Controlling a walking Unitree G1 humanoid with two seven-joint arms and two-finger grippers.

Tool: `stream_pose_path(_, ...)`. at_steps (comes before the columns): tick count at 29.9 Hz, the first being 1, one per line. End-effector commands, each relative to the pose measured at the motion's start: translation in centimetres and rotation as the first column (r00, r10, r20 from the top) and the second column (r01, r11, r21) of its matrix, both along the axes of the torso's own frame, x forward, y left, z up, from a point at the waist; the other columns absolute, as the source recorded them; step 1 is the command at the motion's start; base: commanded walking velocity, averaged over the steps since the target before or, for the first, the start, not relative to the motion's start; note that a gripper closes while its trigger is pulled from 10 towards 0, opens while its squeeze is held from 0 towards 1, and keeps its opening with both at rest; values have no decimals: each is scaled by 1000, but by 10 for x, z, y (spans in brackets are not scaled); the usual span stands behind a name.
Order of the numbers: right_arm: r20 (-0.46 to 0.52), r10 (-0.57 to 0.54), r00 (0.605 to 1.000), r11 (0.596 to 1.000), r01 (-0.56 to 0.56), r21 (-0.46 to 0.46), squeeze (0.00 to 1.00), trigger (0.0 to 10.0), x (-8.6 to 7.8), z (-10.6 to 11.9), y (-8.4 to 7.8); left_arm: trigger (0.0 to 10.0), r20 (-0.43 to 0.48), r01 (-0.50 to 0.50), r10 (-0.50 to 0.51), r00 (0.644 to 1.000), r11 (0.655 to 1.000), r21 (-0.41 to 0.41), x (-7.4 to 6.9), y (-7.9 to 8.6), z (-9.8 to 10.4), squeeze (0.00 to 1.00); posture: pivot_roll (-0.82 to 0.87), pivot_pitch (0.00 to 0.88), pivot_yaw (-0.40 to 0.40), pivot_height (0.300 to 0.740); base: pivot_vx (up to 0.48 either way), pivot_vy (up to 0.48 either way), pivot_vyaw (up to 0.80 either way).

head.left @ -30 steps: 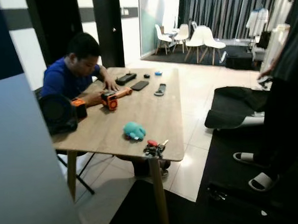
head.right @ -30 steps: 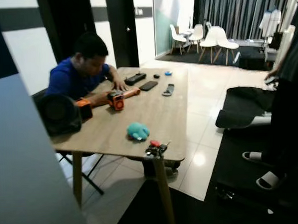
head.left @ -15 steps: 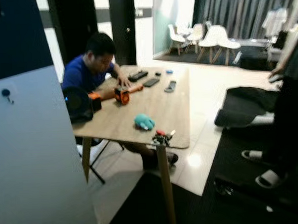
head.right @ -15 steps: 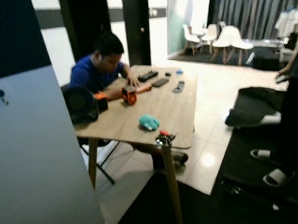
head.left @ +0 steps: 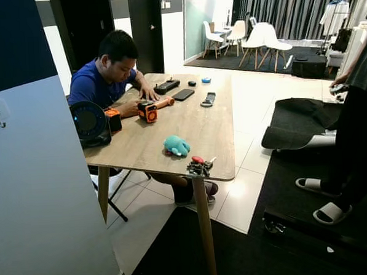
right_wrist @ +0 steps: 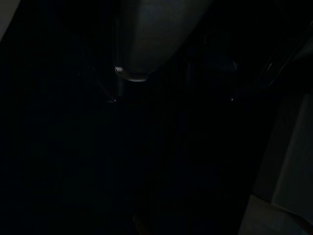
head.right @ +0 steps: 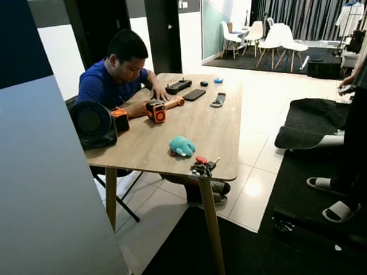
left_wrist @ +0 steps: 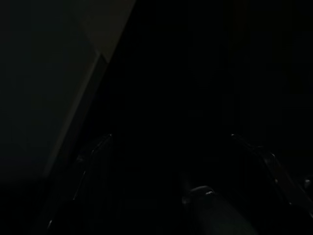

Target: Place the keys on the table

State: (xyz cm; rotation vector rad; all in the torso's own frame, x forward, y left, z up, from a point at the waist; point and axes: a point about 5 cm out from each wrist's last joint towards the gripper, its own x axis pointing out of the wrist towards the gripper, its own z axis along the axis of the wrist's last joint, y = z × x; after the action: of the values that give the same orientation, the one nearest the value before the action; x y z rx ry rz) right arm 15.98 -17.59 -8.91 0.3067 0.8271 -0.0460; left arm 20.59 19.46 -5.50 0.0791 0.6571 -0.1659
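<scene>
**Keys already on the table's near corner**

Looking mid-frame, I see the keys (head.left: pixel 199 167) on the table (head.left: pixel 201 127) at its near corner, touching the edge. Both wrist views are dark; I can't tell either gripper's state or which is nearer.

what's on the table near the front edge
A bunch of keys with a red tag lies at the table's front edge over the leg, a teal plush toy just behind it. Nothing covers them.
</scene>
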Motion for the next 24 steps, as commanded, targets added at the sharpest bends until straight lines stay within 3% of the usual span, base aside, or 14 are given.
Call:
stream_pose_path(1,5,30,1000,999,-30,-11,0,10000,0,0,1,10000,-12,-15,15,1000,1000,-2,-3,0,-3,0,72,16,28,740,0,0,0)
stream_pose_path(24,-1,65,998,997,-65,-34,0,10000,-2,0,0,10000,-16,12,-12,1000,1000,-1,-2,-2,-2,0,68,0,29,740,0,0,800)
